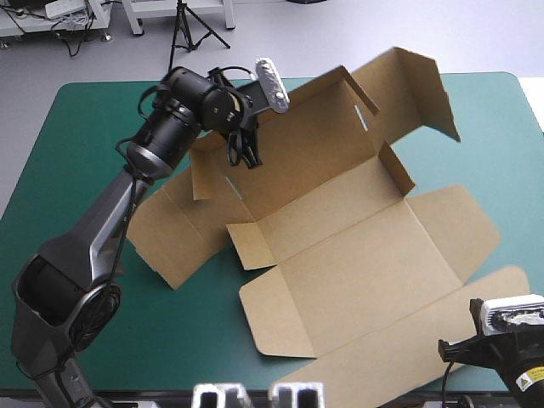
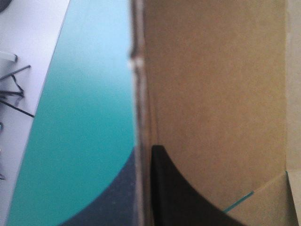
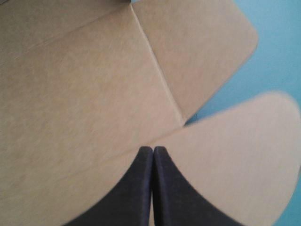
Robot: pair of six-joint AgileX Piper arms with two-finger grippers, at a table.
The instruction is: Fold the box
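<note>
The box (image 1: 340, 263) is a cut brown sheet, opened out over most of the teal-green cover (image 1: 93, 136). Its long axis runs on a slant from the table's near right corner toward the middle of the far edge. The rounded flap (image 1: 442, 340) at one end points to the near right corner, and the panel (image 1: 399, 85) at the other end is tilted up off the table near the far edge. Side wings spread toward the table's left. No writing shows on the board. A small label (image 1: 531, 380) with a yellow mark sits on the right arm's wrist, too small to read. The left gripper (image 1: 245, 153) is at the box's far left part, where a side wall is lifted. In the left wrist view the edge of that wall stands between the two black fingers (image 2: 174, 193), one on the inner face and one on the outer, so the gripper pinches the board. The right gripper (image 3: 153, 149) is by the near right corner. Its fingers are pressed together into one point, with the rounded flap and the adjoining panel under and ahead of them. The pictures do not show whether the fingers touch the board.
</note>
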